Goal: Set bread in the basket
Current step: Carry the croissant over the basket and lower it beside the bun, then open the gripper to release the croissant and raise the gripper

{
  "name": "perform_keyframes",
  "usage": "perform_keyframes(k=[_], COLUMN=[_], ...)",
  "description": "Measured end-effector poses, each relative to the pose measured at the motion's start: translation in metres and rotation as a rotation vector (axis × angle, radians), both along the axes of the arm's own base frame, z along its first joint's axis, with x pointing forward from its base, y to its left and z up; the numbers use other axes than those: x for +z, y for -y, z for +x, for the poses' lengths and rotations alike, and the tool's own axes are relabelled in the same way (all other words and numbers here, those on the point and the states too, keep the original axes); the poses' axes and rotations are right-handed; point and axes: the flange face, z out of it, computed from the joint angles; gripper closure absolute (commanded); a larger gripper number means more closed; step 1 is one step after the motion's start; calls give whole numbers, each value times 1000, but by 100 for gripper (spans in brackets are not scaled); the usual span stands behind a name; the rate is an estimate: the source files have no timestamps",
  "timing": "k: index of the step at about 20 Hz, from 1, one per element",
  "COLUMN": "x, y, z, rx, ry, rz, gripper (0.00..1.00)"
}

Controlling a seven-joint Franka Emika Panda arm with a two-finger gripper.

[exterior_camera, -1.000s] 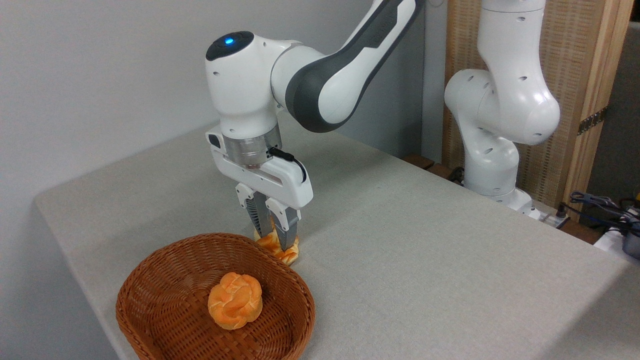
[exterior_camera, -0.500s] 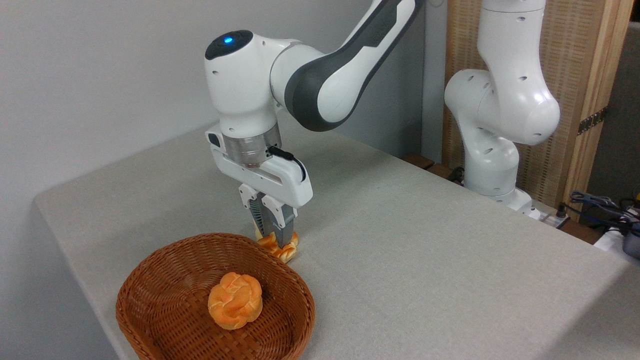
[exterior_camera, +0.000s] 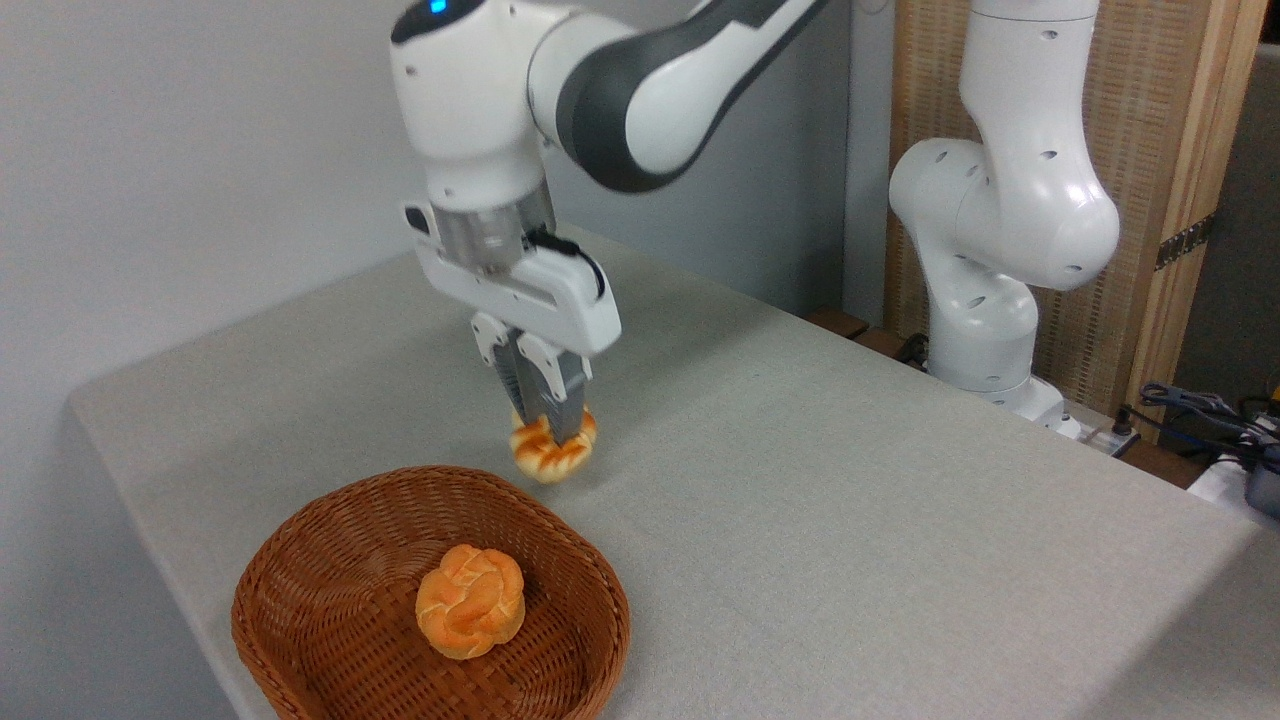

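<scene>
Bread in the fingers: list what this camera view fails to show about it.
- Bread: its middle is hidden by the fingers of the gripper; full length unclear.
- Its far side faces away from the camera.
- Basket: near rim cut off by the bottom edge.

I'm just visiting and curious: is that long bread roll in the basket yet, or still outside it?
Outside. The bread hangs pinched in the gripper, above the table behind the basket; only a round bun lies inside.
</scene>
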Motion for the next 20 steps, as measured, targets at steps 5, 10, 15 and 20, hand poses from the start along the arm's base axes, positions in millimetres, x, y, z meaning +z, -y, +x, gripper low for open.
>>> perform_keyframes(k=[5, 10, 15, 20], x=[54, 65, 36, 4], y=[-23, -63, -79, -81], z=[14, 44, 74, 95], rx=[47, 129, 123, 124], ry=[128, 321, 421, 466], rz=[-29, -50, -34, -19], gripper=[70, 70, 0, 0])
